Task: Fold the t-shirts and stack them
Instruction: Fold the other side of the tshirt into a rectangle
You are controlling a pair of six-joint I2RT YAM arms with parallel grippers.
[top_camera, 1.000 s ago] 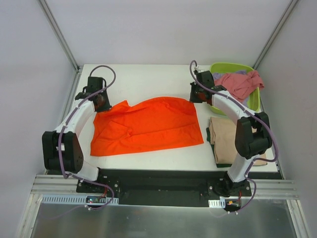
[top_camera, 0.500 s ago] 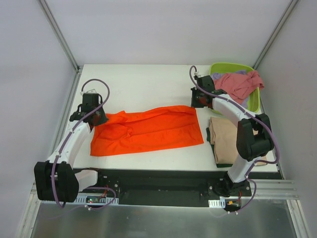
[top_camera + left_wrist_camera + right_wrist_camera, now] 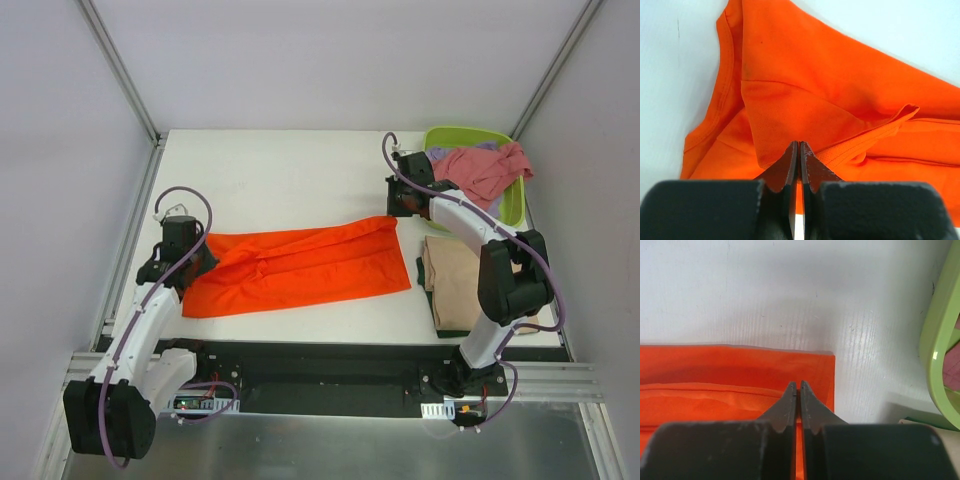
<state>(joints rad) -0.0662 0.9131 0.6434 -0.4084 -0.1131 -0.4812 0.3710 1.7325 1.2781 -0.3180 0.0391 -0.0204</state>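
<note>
Orange shirt (image 3: 300, 265): I drew far half toward table (image 3: 300, 165) near edge; narrowed to band, lengthwise fold done. Left gripper (image 3: 798, 145) pinched shut on cloth; right gripper (image 3: 798, 385) shut, hold unclear.

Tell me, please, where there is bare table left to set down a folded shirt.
The widest free patch is the far table strip, between the orange shirt and the back edge, left of the tub. A thin strip runs along the near edge. The right side is crowded: tub, pink shirt, tan shirt.
</note>
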